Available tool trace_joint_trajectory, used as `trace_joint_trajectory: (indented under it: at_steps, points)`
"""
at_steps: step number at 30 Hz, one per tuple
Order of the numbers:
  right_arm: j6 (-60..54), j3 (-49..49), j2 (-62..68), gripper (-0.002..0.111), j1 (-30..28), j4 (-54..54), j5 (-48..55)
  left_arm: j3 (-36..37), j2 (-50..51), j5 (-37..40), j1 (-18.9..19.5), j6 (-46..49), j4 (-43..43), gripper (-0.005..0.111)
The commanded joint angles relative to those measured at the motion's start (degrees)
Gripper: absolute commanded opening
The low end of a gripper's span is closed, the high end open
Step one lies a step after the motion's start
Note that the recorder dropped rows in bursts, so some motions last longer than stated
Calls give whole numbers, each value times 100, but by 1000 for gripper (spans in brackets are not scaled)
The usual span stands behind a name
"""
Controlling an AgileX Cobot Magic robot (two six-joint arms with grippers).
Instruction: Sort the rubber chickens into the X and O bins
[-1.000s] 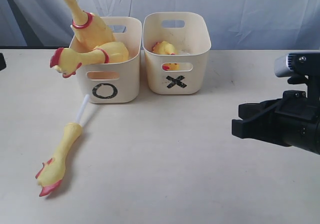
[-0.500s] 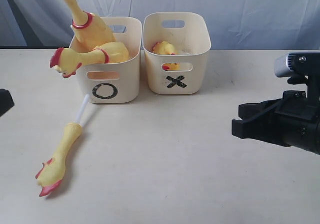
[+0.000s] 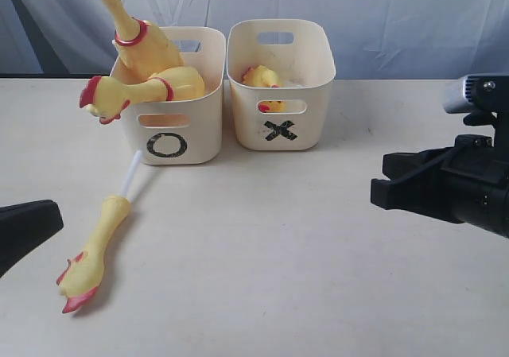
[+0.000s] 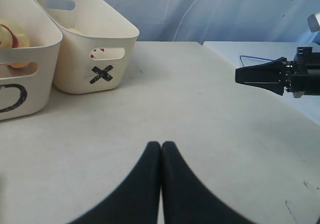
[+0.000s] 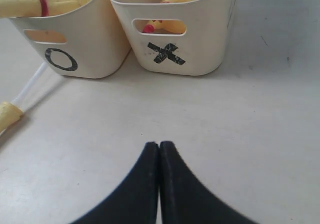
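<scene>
last pick, seemingly: thin yellow rubber chicken with white tube lying loose at 7 o'clock from the cream plastic o-marked tub. left gripper and right gripper pressed together, empty. next: spread left, straddle its body.

Four rubber chickens, two cream bins and two black tools are in view.

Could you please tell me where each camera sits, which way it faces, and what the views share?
Exterior: before the table, facing O bin, X bin; left gripper and right gripper at its edges.
Left wrist: above its shut gripper, facing both bins and the right gripper.
Right wrist: above its shut gripper, facing both bins.
Shared: X bin.
</scene>
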Motion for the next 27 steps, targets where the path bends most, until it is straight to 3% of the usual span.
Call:
trace_joint_trajectory:
  at_steps: [1, 19, 25, 27]
  points:
    - [-14, 11, -36, -1, -27, -9, -53, 25, -45, -30, 26, 27, -64, 0]
    - [-14, 11, -36, -1, -27, -9, -13, 25, -45, 31, 15, 55, -76, 0]
    - [-14, 11, -36, -1, -27, 74, 389, 25, -45, 279, -679, 55, -67, 0]
    - [-14, 11, -36, -1, -27, 291, 505, 25, -45, 318, -1157, 76, -64, 0]
